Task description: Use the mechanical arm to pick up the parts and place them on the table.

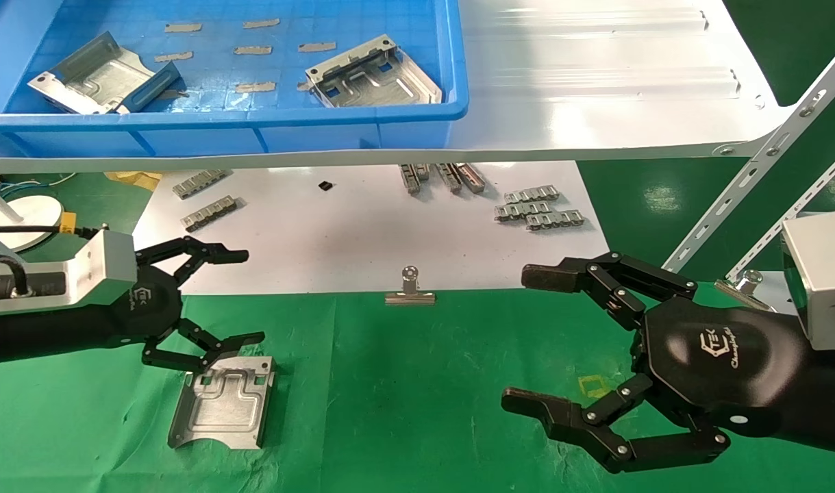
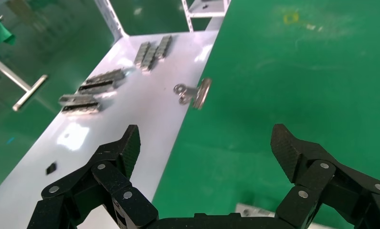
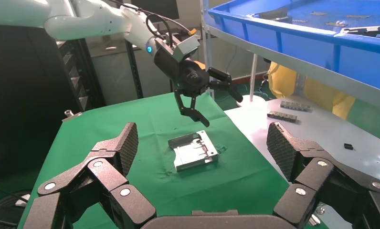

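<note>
A shiny silver part lies flat on the green table at the front left; it also shows in the right wrist view. My left gripper is open and empty, just above the part's far edge and apart from it. Only a corner of that part shows below the open fingers in the left wrist view. My right gripper is open and empty above the table at the front right. Two more parts lie in the blue bin on the shelf.
A glossy white shelf carries the bin at the back. A white sheet holds small grey linked strips and a black chip. A silver binder clip sits on the sheet's front edge. Slotted metal struts rise at the right.
</note>
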`<state>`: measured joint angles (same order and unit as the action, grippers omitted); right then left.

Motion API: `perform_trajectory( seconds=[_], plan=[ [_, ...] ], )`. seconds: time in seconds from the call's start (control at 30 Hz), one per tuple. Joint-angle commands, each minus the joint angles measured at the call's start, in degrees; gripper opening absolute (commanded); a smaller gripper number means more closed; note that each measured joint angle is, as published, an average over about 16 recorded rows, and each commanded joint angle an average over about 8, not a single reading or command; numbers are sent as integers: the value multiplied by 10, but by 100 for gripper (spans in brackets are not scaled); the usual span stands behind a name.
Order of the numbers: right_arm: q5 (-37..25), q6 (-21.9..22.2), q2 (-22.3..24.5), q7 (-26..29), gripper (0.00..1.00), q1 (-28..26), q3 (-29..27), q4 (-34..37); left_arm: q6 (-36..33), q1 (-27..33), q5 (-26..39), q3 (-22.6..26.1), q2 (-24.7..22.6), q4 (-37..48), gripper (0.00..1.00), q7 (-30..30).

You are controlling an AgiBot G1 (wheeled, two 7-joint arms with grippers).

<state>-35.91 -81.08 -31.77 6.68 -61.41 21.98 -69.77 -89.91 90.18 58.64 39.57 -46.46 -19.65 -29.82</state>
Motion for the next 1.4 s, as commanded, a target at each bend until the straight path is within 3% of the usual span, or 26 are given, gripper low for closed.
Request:
perform_trajectory(
  seconds=[0.03, 1.4],
  plan=[
    [0, 0, 0, 0, 100, 0, 0, 0, 2, -12, -7, -10, 5, -23, 100, 18],
    [0, 0, 0, 0, 100, 0, 0, 0, 40, -270, -158, -222, 108, -508, 100, 382]
  ],
)
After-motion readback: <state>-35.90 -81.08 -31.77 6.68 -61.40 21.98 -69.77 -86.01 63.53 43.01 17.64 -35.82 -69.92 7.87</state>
